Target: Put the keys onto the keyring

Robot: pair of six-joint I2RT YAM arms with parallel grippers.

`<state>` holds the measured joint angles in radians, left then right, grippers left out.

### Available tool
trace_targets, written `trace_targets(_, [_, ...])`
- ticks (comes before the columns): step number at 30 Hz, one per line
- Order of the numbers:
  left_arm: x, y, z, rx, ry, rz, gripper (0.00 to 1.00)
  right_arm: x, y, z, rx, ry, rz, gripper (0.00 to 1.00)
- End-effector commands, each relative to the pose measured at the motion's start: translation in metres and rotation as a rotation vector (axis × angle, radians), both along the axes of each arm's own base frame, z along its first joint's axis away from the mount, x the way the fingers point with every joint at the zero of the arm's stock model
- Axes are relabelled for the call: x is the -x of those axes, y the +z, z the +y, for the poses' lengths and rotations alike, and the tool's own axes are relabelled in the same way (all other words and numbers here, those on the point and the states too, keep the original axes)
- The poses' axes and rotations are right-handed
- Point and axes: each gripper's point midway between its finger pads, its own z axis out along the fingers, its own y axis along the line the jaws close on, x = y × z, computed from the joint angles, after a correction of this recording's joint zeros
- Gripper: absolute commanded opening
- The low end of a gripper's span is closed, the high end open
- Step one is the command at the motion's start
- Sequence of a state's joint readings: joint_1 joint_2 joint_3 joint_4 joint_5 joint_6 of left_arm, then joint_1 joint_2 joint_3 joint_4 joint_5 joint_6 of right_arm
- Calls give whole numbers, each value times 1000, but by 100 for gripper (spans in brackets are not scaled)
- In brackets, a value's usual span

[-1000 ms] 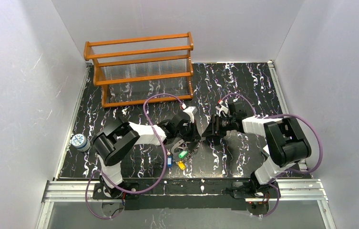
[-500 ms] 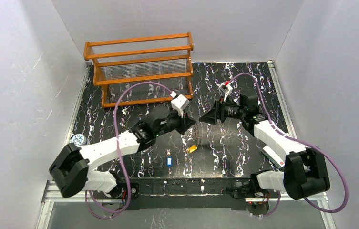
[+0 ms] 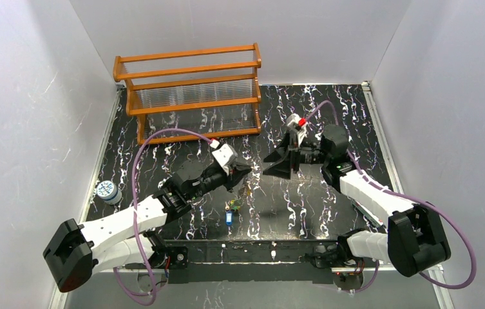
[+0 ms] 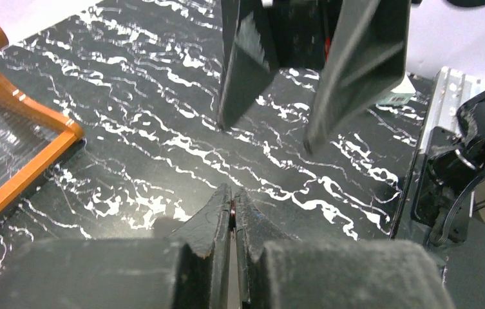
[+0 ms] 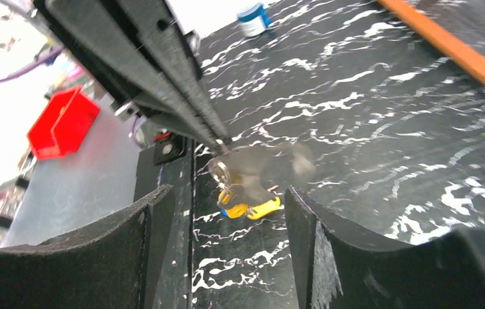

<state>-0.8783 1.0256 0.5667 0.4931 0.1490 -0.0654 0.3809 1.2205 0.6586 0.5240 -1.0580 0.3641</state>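
Observation:
My left gripper [image 3: 245,175] is shut on the keyring [image 5: 219,171], a thin silvery wire loop that dangles from its fingertips; in the left wrist view only a sliver of wire [image 4: 233,207] shows between the closed fingers. Yellow keys [image 5: 256,207] hang on the loop well above the table, and from above they show as a small green and yellow cluster [image 3: 232,205]. A blue key [image 3: 228,217] lies on the table right beneath them. My right gripper [image 3: 269,165] faces the left one from the right, open and empty, with the hanging keys framed between its fingers [image 5: 146,248].
An orange wooden rack [image 3: 188,96] stands at the back left. A small blue and white tub [image 3: 105,190] sits at the left table edge. The metal rail [image 3: 252,252] runs along the near edge, and a red bin [image 5: 62,122] lies beyond the table.
My left gripper has risen and shifted slightly left, and the yellow key has left the table and now hangs under it. My right gripper has opened and shifted slightly left.

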Motion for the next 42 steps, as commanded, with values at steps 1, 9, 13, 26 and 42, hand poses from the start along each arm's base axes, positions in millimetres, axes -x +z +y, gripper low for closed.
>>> trace_targets(1, [7,40,1,156,-23,-93,0,31,8,19,-44,147,-202,69])
trace_targets(9, [15,54,2,266,-49,-108,0,39,7,28,-80,155,-251,54])
trace_targets(13, [16,56,1,276,-53,-104,0,37,9,28,-93,134,-269,51])
trace_targets(26, [21,58,-6,306,-95,-79,0,38,15,36,-120,136,-282,50])
trace_targets(42, [22,54,-11,308,-116,-60,0,41,22,42,-140,144,-264,14])
